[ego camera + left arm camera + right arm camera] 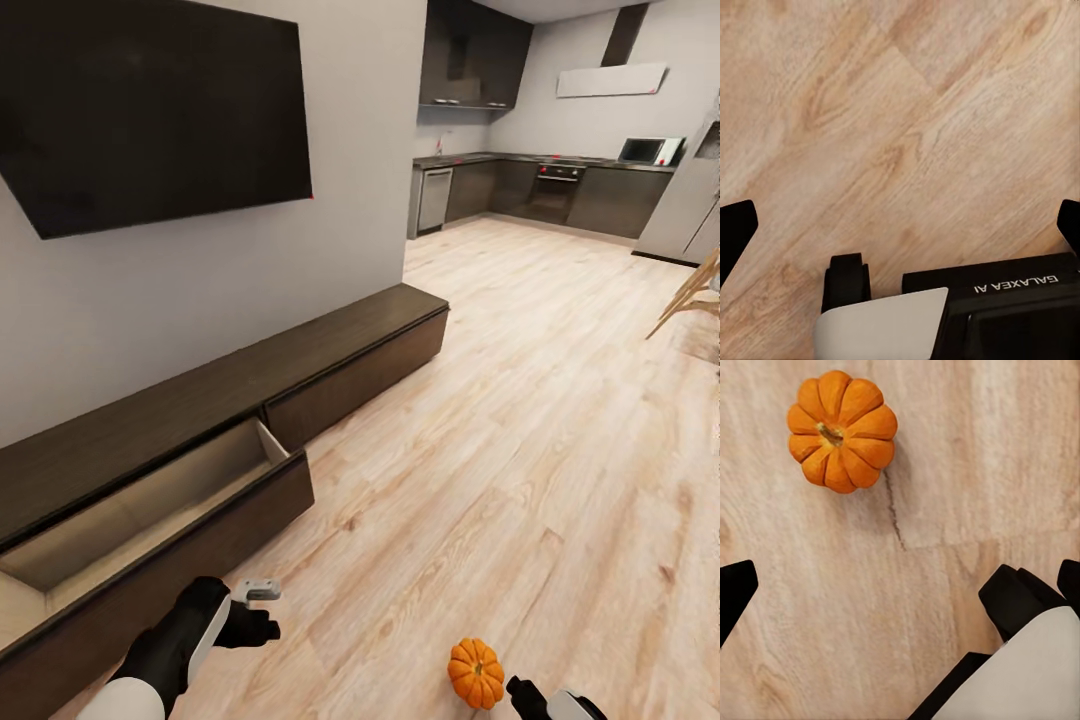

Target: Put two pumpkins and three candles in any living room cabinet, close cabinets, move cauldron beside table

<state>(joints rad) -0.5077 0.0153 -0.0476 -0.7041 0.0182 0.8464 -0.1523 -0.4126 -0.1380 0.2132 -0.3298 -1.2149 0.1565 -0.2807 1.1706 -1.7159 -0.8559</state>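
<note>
Pumpkin [476,673] sits on the wooden floor [520,400], upright with its stem on top, just beside the right gripper [522,692] and not touching it. In the right wrist view the pumpkin [843,429] lies ahead of the fingers [735,592], outside the gap between them; both fingertips stand far apart at the picture edges, so this gripper is wide and holds nothing. The left gripper [262,590] hangs over bare floor, near the front edge of the open drawer [150,520] of the cabinet [330,350]. Its fingers [733,234] are also spread wide, with only floor planks between them. The drawer is pulled out and its pale inside is bare. Beyond both grippers the floor is open up to the kitchen [540,185]. The left arm [170,650] is bent and points forward and down; of the right arm only the wrist part shows.
</note>
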